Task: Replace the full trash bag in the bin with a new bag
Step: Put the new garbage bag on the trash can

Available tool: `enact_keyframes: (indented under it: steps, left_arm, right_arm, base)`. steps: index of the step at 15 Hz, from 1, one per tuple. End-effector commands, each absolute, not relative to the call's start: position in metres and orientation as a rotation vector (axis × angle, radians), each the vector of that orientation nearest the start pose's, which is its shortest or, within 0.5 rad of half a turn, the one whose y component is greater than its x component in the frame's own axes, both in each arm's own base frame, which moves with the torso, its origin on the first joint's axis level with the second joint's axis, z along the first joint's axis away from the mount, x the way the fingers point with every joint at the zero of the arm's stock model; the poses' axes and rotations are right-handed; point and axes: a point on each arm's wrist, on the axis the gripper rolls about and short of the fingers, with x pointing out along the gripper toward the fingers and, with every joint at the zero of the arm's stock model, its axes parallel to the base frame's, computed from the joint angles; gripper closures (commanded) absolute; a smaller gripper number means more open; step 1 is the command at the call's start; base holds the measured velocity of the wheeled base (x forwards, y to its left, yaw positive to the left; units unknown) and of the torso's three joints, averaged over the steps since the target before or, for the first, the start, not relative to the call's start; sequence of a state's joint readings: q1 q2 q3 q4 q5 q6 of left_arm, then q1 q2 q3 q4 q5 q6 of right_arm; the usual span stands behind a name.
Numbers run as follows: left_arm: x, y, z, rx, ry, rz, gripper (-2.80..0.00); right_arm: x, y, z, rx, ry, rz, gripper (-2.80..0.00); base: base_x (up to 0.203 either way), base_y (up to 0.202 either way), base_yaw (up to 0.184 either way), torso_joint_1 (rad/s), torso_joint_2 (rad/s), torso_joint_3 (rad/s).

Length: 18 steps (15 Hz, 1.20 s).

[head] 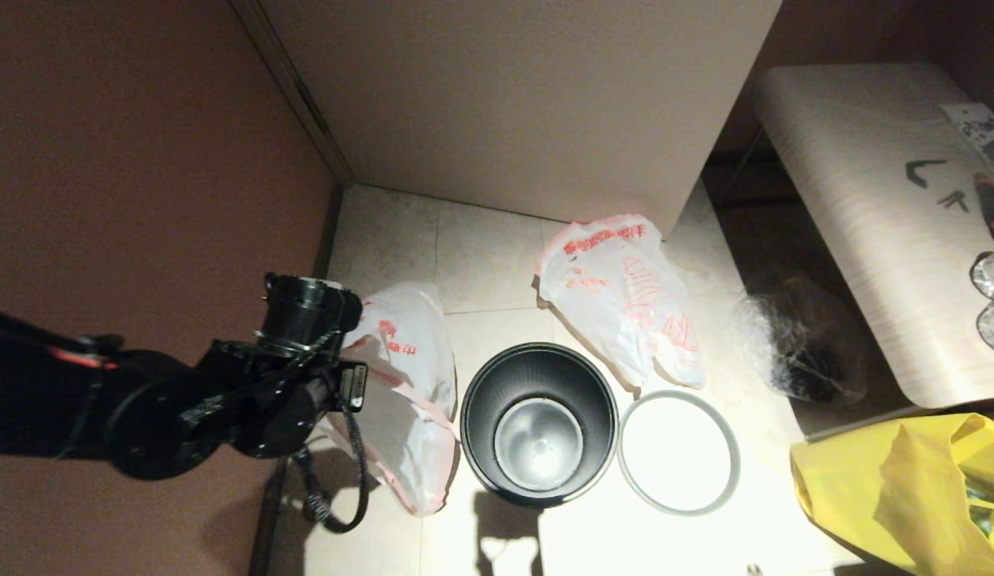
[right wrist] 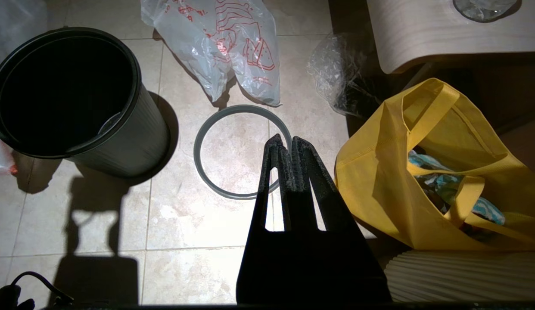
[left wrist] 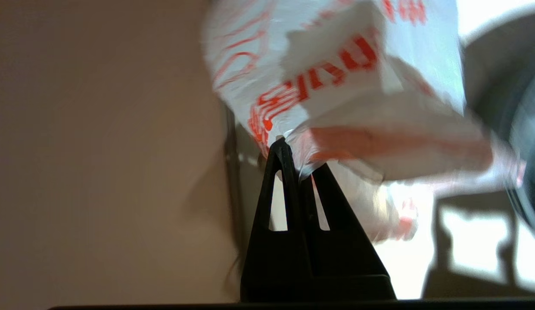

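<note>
The bin (head: 539, 424) stands empty on the tiled floor. On the bin's left, the left gripper (left wrist: 298, 161) is clamped on the full bag (head: 405, 384), which hangs beside the bin. The new bag (head: 625, 300) lies flat just behind the bin. The grey ring (head: 679, 452) lies on the bin's right. Above the ring, the right gripper (right wrist: 287, 144) hangs closed and empty.

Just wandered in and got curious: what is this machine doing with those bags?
It is changing a bin liner. The left gripper is shut on the full trash bag, beside the bin, which stands empty. The new bag lies on the floor behind, the grey ring beside it. The right gripper hangs shut and idle.
</note>
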State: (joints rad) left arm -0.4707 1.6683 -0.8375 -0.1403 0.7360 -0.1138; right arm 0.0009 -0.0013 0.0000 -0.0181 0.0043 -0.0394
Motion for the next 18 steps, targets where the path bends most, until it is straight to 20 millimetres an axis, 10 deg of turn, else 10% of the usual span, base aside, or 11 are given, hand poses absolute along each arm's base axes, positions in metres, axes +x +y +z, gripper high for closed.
enact_keyframes:
  steps: [1,9,18]
  left_arm:
    - [0.197,-0.098,0.201,0.282,0.533,0.228,0.00]
    - [0.098,-0.106,0.270,0.146,0.789,-0.151,0.00]
    - [0.059,-0.118,0.314,0.057,0.779,-0.470,0.00]
  right_arm:
    - [-0.022,0.000,0.075,-0.040,-0.009,0.006,0.00]
    - [-0.022,0.000,0.075,-0.040,-0.009,0.006,0.00]
    - [-0.022,0.000,0.075,-0.040,-0.009,0.006,0.00]
  base:
    - [0.000,0.000,0.000,0.000,0.00,0.000]
    - [0.000,0.000,0.000,0.000,0.00,0.000]
    - [0.000,0.000,0.000,0.000,0.00,0.000]
